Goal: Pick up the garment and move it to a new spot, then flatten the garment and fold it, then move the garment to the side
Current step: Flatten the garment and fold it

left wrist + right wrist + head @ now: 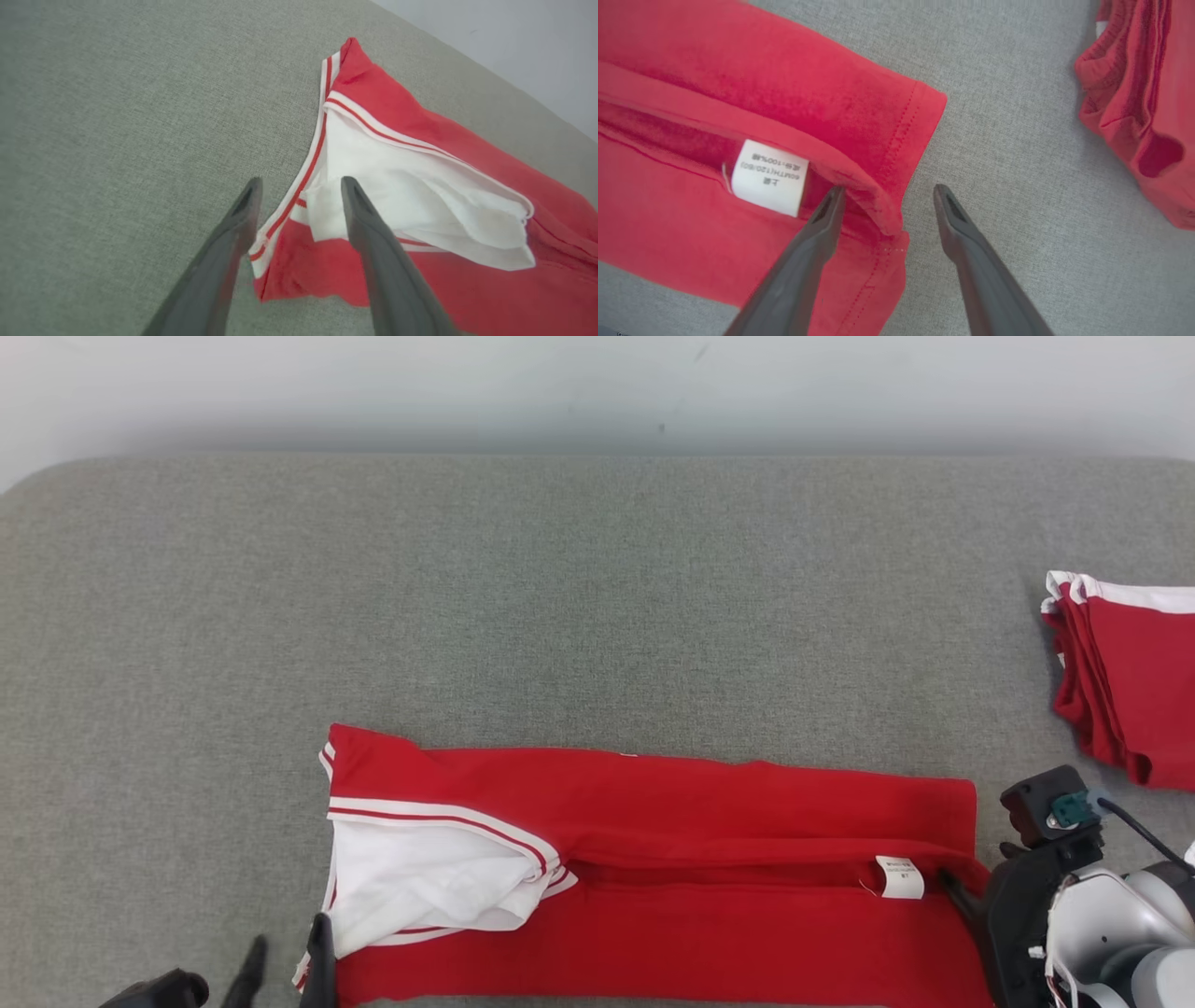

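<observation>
My left jaws and right jaws are wide open, holding nothing, one at each end of the red garment (728, 821) lying long on the counter (560, 616), ready to fold it over.

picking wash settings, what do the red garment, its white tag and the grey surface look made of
Red garment: soft matte knit, probably cotton; limp folds, stitched hem. White tag: smooth printed label fabric, likely satin or nylon. Grey surface: matte woven cloth, visible coarse weave.
</observation>
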`<state>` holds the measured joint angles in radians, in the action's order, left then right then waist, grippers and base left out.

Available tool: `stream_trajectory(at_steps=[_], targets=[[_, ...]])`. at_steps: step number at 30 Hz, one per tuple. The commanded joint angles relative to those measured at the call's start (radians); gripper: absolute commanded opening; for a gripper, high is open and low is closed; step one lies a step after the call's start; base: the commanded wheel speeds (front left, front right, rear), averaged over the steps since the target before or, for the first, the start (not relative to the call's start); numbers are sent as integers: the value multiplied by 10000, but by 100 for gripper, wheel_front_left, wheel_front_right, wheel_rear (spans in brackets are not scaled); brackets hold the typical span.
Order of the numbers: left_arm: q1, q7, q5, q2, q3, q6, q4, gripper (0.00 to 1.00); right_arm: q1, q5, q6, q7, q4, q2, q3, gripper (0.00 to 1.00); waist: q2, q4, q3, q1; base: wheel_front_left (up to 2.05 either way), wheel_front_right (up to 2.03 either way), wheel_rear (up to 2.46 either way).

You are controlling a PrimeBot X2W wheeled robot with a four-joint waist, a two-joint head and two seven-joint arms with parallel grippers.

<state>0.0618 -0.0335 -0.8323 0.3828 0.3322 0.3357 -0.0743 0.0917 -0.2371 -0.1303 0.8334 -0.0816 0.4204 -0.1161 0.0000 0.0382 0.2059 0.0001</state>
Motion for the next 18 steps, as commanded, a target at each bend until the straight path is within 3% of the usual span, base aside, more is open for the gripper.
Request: stream_trajectory(at_steps=[1,5,10,15,18], targets=[[156,-14,160,64,13,78,65,100,-193,-40,-6,-73,-27,-84,63,100,0,19,-65,-1,0,0,0],[197,-339,643,291,121,139,153,100,-578,39,-6,-503,-245,-375,665,100,0,113,-298,-1,0,0,0],[28,-1753,1577,391,206,-153,244,100,-1316,298,-6,-1750,-739,-1177,1681,100,0,258,-687,-1,0,0,0],[11,-2312,2447,-177,-581,-483,-177,100,-1998,188,-4,-3219,-763,-2142,2179,100,0,221,-1234,-1,0,0,0],[257,-2307,3243,-656,-1146,-946,-596,100,-2133,277,-6,-4138,-636,-2601,2295,100,0,109,-1522,-1,0,0,0]])
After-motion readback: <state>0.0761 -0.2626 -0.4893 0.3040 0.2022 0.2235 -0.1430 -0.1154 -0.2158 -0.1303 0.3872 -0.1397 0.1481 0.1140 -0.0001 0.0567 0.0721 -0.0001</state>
